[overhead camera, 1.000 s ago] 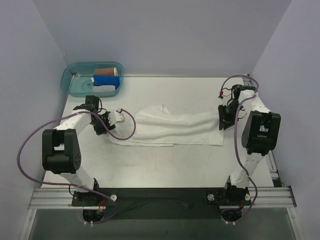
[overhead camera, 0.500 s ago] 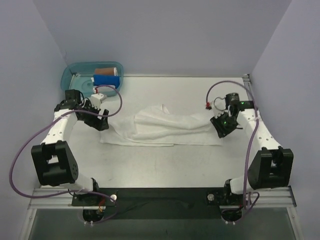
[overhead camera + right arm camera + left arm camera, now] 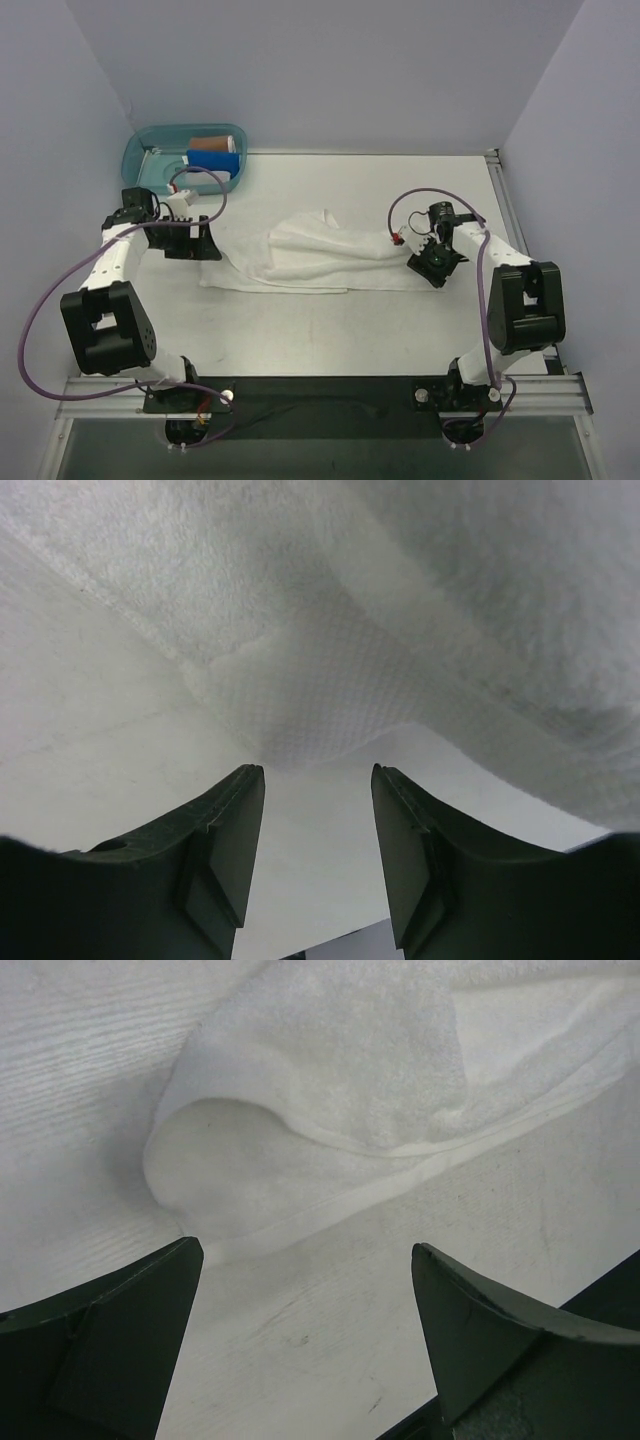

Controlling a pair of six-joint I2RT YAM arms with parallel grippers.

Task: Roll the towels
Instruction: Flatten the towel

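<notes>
White terry-cloth towel (image 3: 330, 255) lies crumpled on the pale table (image 3: 330, 330) between the jaws. Left jaws gape empty before its curled end. Right jaws, parted and empty, face its hemmed corner over bare table. Fold layering unclear.

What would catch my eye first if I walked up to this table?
A long white towel lies rumpled and half folded across the middle of the table. A black robot hand sits at each end of it, the left hand and the right hand, both open and holding nothing. In the far left corner a blue tub holds a blue towel and a brown towel.
</notes>
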